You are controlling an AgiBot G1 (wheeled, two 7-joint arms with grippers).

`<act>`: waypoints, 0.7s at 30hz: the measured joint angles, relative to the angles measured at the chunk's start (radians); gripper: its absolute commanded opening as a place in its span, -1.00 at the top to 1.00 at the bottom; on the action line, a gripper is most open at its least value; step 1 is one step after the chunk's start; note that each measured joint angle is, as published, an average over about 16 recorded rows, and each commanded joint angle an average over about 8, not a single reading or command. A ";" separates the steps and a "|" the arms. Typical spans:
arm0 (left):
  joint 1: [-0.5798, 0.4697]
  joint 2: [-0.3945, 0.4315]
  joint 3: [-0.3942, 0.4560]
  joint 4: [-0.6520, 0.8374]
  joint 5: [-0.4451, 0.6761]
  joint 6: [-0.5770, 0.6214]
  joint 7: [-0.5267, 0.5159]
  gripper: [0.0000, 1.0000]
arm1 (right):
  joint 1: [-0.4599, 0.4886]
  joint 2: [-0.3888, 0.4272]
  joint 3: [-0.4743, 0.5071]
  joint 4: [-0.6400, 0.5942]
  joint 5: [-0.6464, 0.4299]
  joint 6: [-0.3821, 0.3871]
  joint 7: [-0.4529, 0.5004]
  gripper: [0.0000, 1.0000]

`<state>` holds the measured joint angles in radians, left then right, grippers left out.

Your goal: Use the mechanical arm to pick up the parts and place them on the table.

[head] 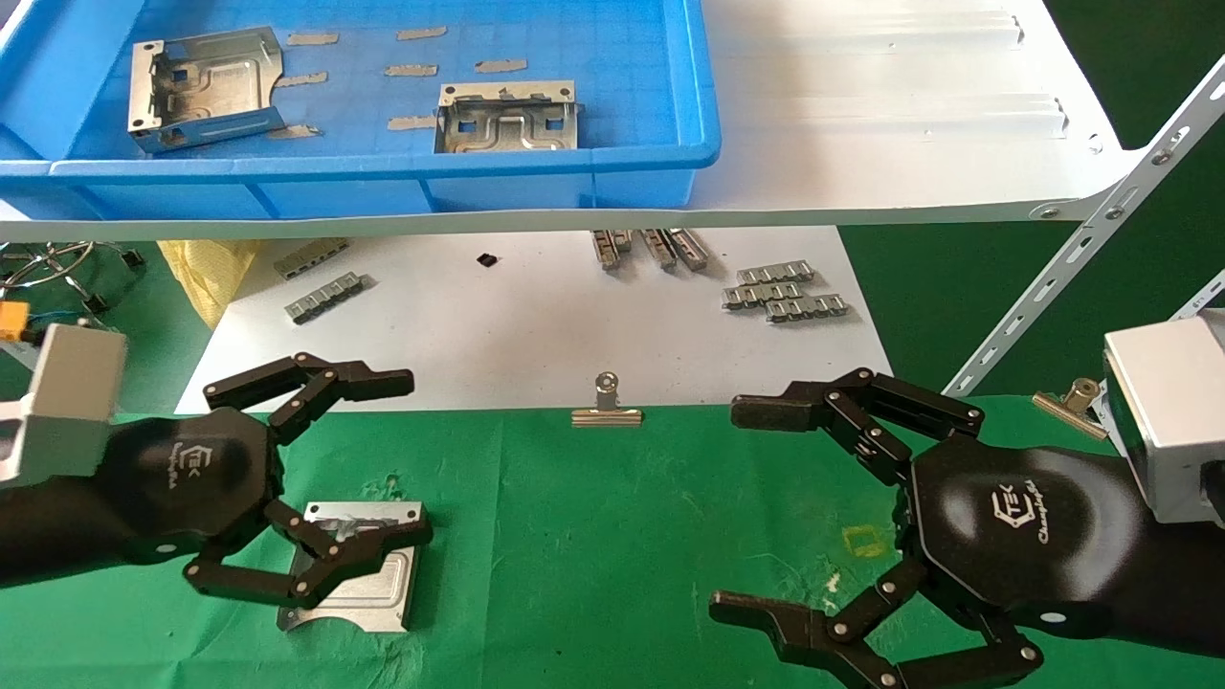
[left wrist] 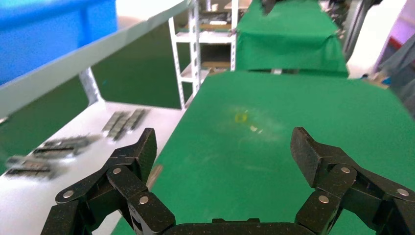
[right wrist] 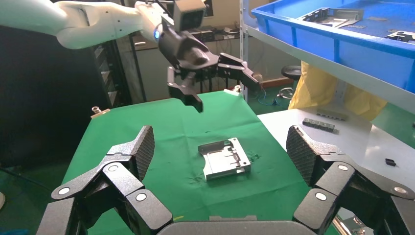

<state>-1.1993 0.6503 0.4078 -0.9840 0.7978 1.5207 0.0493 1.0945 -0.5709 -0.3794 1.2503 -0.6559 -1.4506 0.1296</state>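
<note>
My left gripper (head: pixel 412 457) is open and empty. It hovers over a silver bracket (head: pixel 356 566) that lies flat on the green cloth table (head: pixel 612 545). The right wrist view shows the left gripper (right wrist: pixel 222 90) raised clear above that bracket (right wrist: pixel 225 160). The left wrist view shows its fingers (left wrist: pixel 142 149) spread over bare cloth. Two more brackets (head: pixel 206 88) (head: pixel 507 120) lie in the blue tray (head: pixel 383 170) on the white shelf. My right gripper (head: pixel 732 507) is open and empty over the cloth at the right.
The white shelf (head: pixel 861 115) overhangs the back, with a slanted brace (head: pixel 1081 258) at the right. Grey ridged strips (head: pixel 785 292) lie on the white sheet (head: pixel 536 325). A binder clip (head: pixel 606 407) sits on the cloth's far edge, and another (head: pixel 1067 402) at the right.
</note>
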 measured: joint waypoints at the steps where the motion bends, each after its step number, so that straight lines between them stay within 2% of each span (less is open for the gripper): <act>1: 0.008 -0.003 -0.008 -0.019 -0.004 -0.002 -0.015 -1.00 | 0.000 0.000 0.000 0.000 0.000 0.000 0.000 -1.00; 13: 0.100 -0.031 -0.103 -0.242 -0.054 -0.020 -0.189 -1.00 | 0.000 0.000 0.000 0.000 0.000 0.000 0.000 -1.00; 21: 0.132 -0.042 -0.136 -0.318 -0.072 -0.026 -0.243 -1.00 | 0.000 0.000 0.000 0.000 0.000 0.000 0.000 -1.00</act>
<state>-1.0669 0.6087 0.2718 -1.3019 0.7255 1.4948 -0.1941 1.0943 -0.5709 -0.3794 1.2501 -0.6557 -1.4504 0.1295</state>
